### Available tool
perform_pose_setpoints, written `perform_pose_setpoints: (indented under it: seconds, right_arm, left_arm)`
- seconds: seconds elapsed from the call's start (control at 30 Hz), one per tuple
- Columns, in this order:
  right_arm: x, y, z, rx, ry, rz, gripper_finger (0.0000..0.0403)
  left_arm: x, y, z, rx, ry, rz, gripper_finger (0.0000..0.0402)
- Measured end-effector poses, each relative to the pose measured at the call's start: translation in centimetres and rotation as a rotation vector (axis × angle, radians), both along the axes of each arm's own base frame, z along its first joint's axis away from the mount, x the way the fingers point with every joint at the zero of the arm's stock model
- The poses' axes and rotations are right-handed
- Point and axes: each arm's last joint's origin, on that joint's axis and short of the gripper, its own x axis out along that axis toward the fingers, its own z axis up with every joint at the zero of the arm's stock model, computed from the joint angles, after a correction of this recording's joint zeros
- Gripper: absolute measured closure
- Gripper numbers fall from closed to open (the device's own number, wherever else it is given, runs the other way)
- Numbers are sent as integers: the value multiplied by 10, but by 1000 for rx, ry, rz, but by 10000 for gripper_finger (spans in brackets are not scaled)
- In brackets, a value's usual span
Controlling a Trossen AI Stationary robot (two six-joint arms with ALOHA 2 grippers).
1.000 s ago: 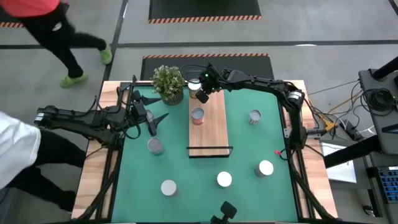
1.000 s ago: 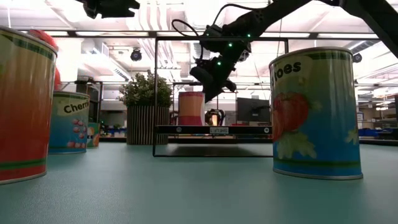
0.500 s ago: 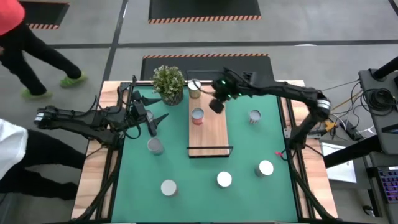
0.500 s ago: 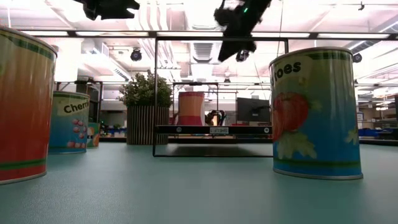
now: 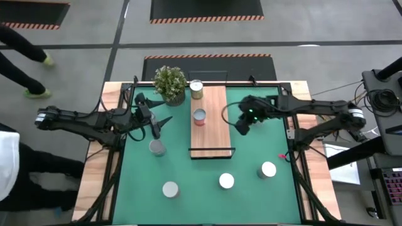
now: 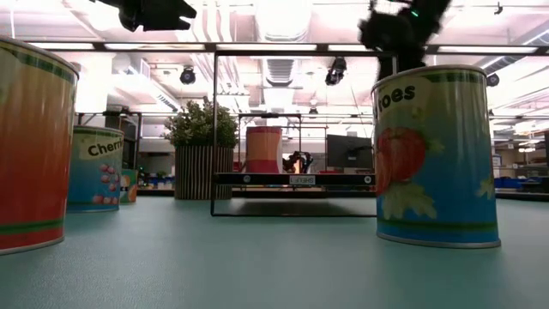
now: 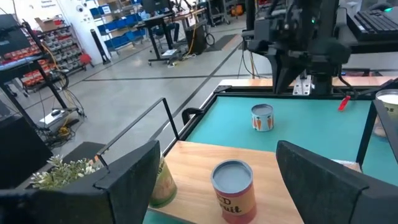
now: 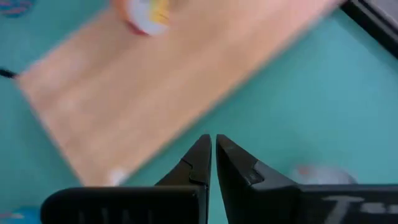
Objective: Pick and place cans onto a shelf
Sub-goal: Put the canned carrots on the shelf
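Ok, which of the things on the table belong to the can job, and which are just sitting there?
Job:
- shelf
- two cans on shelf
- four cans on the mat
- left gripper, open, empty
- right gripper, shut, empty

Lying about:
- potted plant
- small red item

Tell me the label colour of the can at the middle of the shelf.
Red, on the can standing on the shelf; left wrist view shows it best.

Blue can (image 6: 105,169): "Cherr…". Strawberry can (image 6: 434,154): "…oes". Other labels unreadable.
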Motion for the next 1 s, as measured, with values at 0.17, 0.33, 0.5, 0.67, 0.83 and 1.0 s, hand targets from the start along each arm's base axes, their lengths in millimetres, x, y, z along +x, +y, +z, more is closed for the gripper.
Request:
perform_pose_setpoints:
  seconds: [0.17, 0.33, 0.5, 0.67, 0.83, 1.0]
  right_arm:
    - [-36, -5, -24, -42, 98, -238, 390]
    - [-56, -11, -44, -62, 155, -387, 390]
    - [-60, -16, -63, -54, 203, -422, 390]
    - [-56, -23, -69, -45, 185, -472, 370]
    - [-57, -30, -71, -28, 179, -541, 295]
    - [-56, -34, -74, -17, 186, -579, 191]
  left_arm:
    - [1, 0, 3, -1, -8, 0, 100]
    - [2, 0, 3, 1, -9, -1, 100]
    - [2, 0, 4, 5, -13, -2, 100]
    - [2, 0, 5, 20, -10, -4, 100]
    - [2, 0, 5, 28, -6, -5, 100]
    - [2, 0, 6, 38, -11, -7, 100]
